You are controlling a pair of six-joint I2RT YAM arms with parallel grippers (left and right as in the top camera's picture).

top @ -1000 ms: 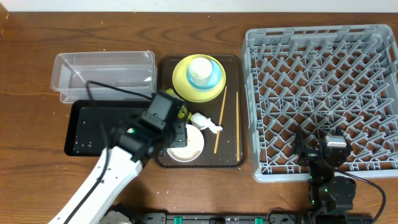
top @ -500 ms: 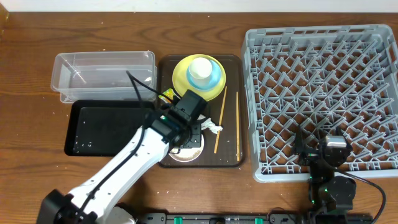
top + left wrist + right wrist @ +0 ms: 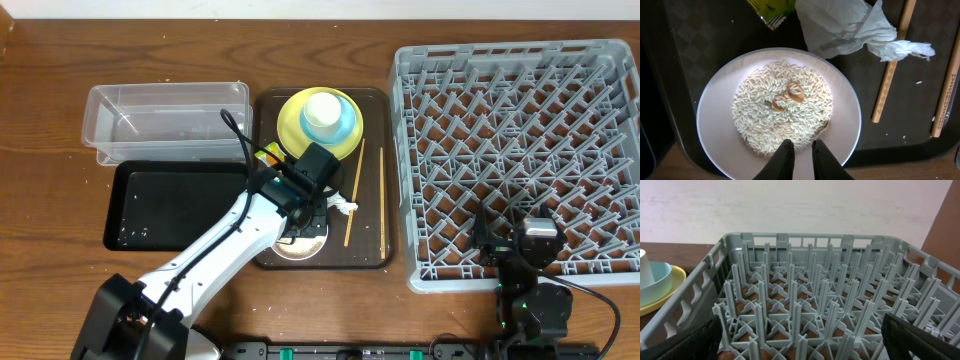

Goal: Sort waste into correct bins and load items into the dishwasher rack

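My left gripper [image 3: 800,146] hovers over the near rim of the white bowl [image 3: 715,125], its jaws a narrow gap apart with nothing between them. Rice [image 3: 782,107] fills the bowl. A crumpled tissue [image 3: 840,25] and the yellow-green wrapper [image 3: 771,7] lie just beyond it, with chopsticks [image 3: 890,65] to the right. Farther back, the white cup [image 3: 322,110] sits in the blue bowl [image 3: 345,128] on the yellow plate [image 3: 290,125]. My right gripper [image 3: 800,340] is wide open over the near edge of the grey rack [image 3: 520,120].
All the dishes rest on a brown serving tray [image 3: 375,250]. A clear tub [image 3: 165,120] and a black tray [image 3: 170,205] lie to its left. The rack's upright pegs [image 3: 795,305] rise in front of the right gripper.
My left arm has lowered over the rice bowl, and its jaws have parted slightly. The right arm has not moved.
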